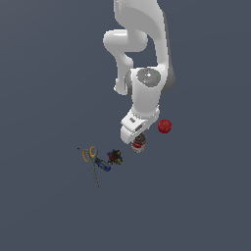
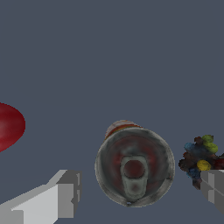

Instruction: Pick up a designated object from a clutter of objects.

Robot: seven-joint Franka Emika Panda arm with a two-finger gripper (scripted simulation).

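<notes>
Wrist view: gripper [image 2: 139,192] spread wide, two pale grey fingers [image 2: 61,197] at the frame's edge, one each side of the can [image 2: 134,166]. Can stands upright between the fingers, seen top-down: dark grey lid with pull-tab, red tint, a sliver of red-and-white label past the rim. Clear gap on both sides, neither finger touching the can, nothing held. Whether the fingertips are level with the can body or above it, cannot tell from this view. Just beyond the second finger sits the dark multicoloured lump [image 2: 202,159], blue, yellow and green bits, partly cut off by that finger. Out past the first finger, well apart from the can, the red ball [image 2: 8,127], cropped by the frame edge. Plain grey-blue floor [image 2: 109,52] under everything.

Exterior view: white Franka arm [image 1: 142,59] reaches down from the upper part of the frame, hand directly over the can [image 1: 139,143], fingers hidden by the hand body. Can shows just below the hand. Red ball [image 1: 164,126] near the hand on the exterior view's right. Lump [image 1: 114,157] near the can on the exterior view's left. Farther out that way, blue-handled tool [image 1: 103,165] touching or overlapping the orange-handled scissors [image 1: 89,154], thin dark blades trailing away; too small to tell which lies on top.
</notes>
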